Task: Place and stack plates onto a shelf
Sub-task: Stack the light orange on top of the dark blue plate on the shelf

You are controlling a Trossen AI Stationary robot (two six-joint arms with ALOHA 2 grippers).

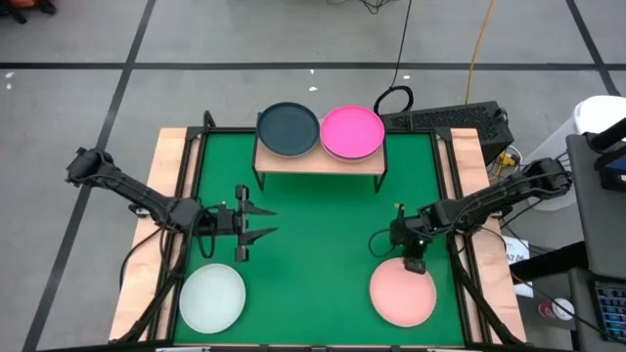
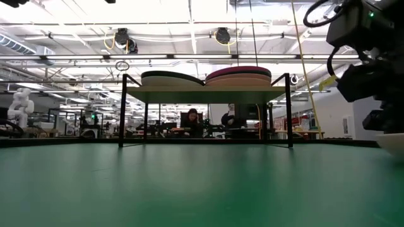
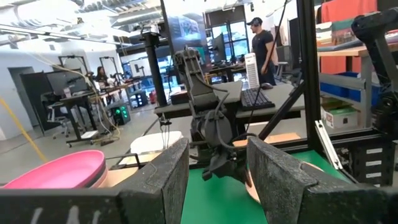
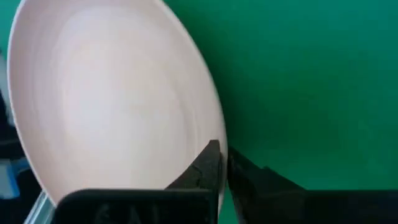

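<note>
A pale pink plate [image 1: 403, 293] lies near the mat's near right corner, and my right gripper [image 1: 415, 264] is shut on its far rim. A pale mint-white plate [image 1: 211, 297] rests flat near the near left corner. My left gripper [image 1: 273, 223] hovers open above the mat, just beyond the mint-white plate, fingers pointing toward the table's right. The shelf [image 1: 318, 162] stands on thin black legs at the far middle. It carries a stack topped by a dark teal-grey plate [image 1: 288, 128] and another topped by a magenta plate [image 1: 352, 132]. The low view shows both stacks [image 2: 170, 78] [image 2: 238, 74] several plates high. My right gripper [image 4: 222, 160] pinches the pink plate's far rim [image 4: 214, 127], one finger [image 4: 202, 171] over the inner face and the other [image 4: 252, 180] outside. The fingers come from above, pointing down. The plate is flat on the mat.
The large green mat [image 1: 323, 235] is bare between the two grippers and the shelf. Wooden strips and a black frame [image 1: 174, 186] border its sides. A large black box and cables lie beyond the far right corner. People stand in the room behind.
</note>
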